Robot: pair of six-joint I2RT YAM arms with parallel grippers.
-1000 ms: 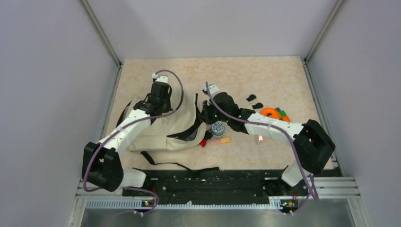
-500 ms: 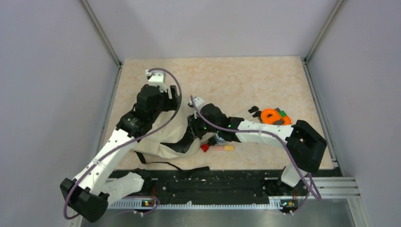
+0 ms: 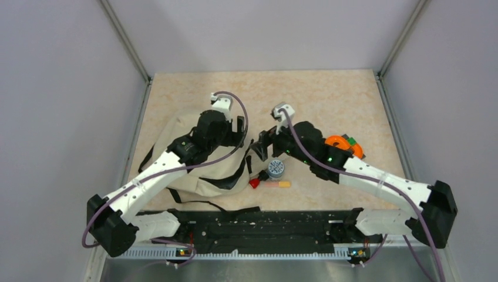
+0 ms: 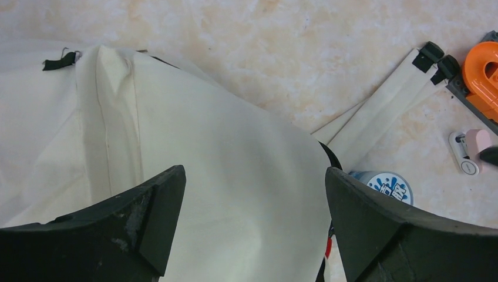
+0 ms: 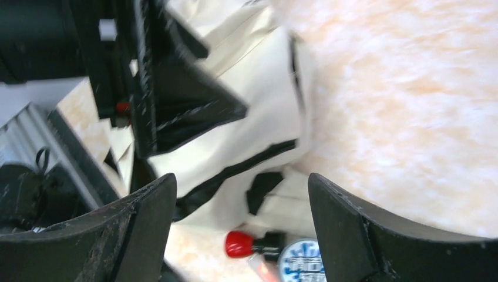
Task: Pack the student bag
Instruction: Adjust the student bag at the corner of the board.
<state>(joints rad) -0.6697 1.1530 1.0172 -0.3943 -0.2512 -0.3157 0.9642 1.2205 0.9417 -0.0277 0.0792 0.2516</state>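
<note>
Just right of the bag (image 3: pixel 202 179) sits a round tub (image 3: pixel 275 169), a pen (image 3: pixel 271 184) slightly nearer the front, and a tool (image 3: pixel 337 141) farther right.

Setting: robotics lab test cell.

Evidence:
- Bench surface (image 3: pixel 329 94) with a beige marbled top, boxed in on three sides by plain grey panel walls (image 3: pixel 64 88) set in bare aluminium posts (image 3: pixel 124 41).
- Two white-and-black arms, left arm (image 3: pixel 147 176) and right arm (image 3: pixel 376 179), mounted on a black mounting rail (image 3: pixel 264 226) at the near edge. A slotted aluminium extrusion (image 3: pixel 264 254) runs in front of it.
- Exposed purple cables (image 3: pixel 232 97) loop off the wrists. Green indicator lights (image 3: pixel 329 159) glow on the right arm.
- The student bag (image 3: pixel 207 178) and a few small items lie on the surface, laid out like test props.
</note>
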